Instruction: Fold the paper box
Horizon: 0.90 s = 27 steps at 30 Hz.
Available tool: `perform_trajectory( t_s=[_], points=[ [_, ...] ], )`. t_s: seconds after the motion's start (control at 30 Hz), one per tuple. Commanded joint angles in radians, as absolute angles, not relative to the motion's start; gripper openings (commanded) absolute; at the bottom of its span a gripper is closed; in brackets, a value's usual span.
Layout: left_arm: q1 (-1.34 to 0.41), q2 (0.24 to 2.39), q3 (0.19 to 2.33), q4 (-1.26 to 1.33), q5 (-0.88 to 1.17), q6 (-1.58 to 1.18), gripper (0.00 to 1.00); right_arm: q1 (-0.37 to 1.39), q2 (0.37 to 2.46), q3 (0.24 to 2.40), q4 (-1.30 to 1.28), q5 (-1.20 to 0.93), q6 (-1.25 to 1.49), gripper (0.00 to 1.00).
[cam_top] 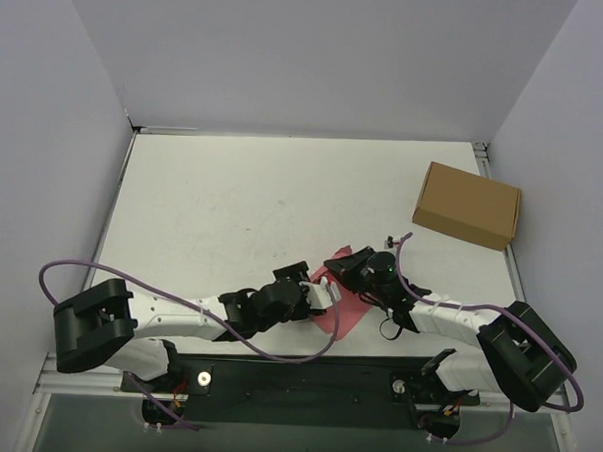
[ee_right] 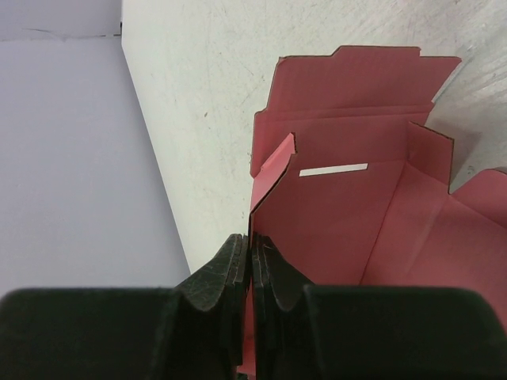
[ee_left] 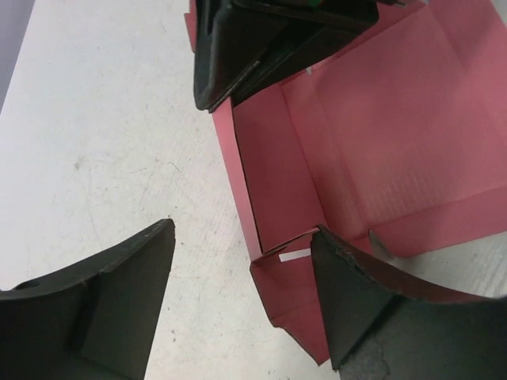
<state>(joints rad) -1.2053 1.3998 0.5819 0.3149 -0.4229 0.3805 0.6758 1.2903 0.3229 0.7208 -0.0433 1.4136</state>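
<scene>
inward, right gripper (ee_right: 250, 247) pinches paper box (ee_right: 348, 214) wall; left gripper (ee_left: 242, 235) spread.

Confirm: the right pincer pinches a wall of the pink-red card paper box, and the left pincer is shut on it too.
No. The right pincer pinches a wall of the pink-red card paper box, but the left pincer stands open around the box's corner, as the left wrist view shows.

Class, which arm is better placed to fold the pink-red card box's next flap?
Left, probably: the left tool stands open over the pink-red card box's corner flap; the right tool is shut on a wall.
</scene>
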Motion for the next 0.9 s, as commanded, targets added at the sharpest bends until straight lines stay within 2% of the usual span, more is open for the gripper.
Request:
perform_trajectory(
  t_s=[0.0,0.2,0.4,0.57,0.67,0.87],
  points=[
    [-1.221,1.257,0.600,0.292,-0.428,0.296,0.82,0.684,1.246,0.331,0.666,-0.015,1.408,0.00],
    [-1.270,1.129,0.633,0.140,-0.280,0.106,0.81,0.683,1.215,0.347,0.601,-0.003,1.401,0.00],
    [-1.319,1.215,0.692,0.003,-0.192,-0.109,0.70,0.678,1.213,0.347,0.595,-0.003,1.402,0.00],
    [-1.345,1.230,0.649,-0.032,-0.236,-0.198,0.66,0.678,1.195,0.345,0.574,0.032,1.413,0.00],
    [-1.351,1.157,0.582,-0.015,-0.345,-0.258,0.65,0.677,1.189,0.351,0.568,0.038,1.413,0.00],
    [-1.280,0.922,0.545,0.009,-0.321,-0.278,0.70,0.673,1.167,0.361,0.528,0.041,1.405,0.00]
  ],
)
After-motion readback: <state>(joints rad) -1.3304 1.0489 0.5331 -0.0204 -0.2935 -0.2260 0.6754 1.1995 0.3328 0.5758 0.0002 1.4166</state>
